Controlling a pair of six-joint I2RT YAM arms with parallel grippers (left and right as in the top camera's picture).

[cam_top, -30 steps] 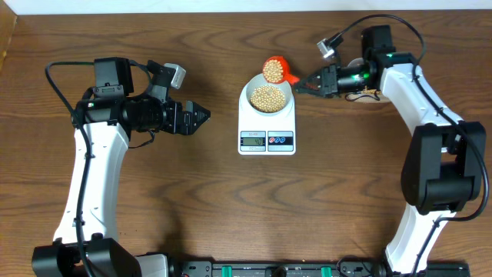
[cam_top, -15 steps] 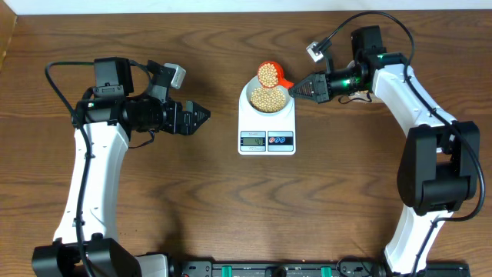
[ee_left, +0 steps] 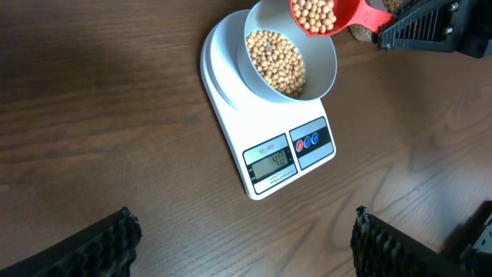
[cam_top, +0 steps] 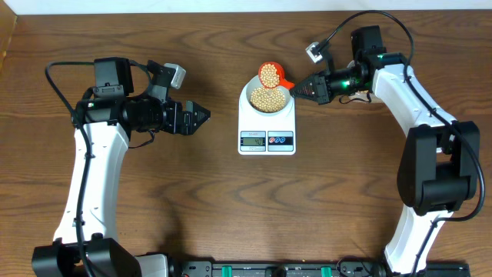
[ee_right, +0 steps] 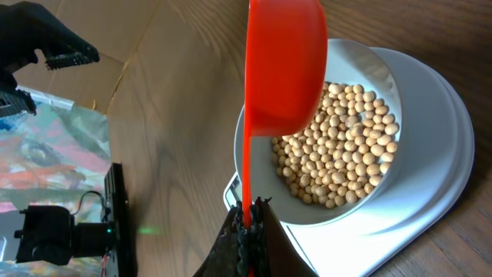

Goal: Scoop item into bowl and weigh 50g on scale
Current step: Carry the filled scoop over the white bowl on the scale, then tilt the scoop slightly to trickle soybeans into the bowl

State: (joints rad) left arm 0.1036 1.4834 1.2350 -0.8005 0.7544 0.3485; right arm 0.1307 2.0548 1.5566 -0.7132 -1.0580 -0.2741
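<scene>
Scale (cam_top: 267,123) lengthwise front-to-back — display (cam_top: 253,139) nearest, bowl (cam_top: 249,98) farthest (scoop (cam_top: 284,78) handle rightward)

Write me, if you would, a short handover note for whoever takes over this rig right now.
Left gripper: open, empty, parked left of the scale.
Right gripper: shut on the handle of the red scoop, which is loaded and held over the bowl's far rim.
Bowl: on the scale, partly filled with beans.
Done: bowl placed, some beans in.
Left: tip in more beans gradually and watch the display for the target weight. Its digits are too small to read surely.
</scene>
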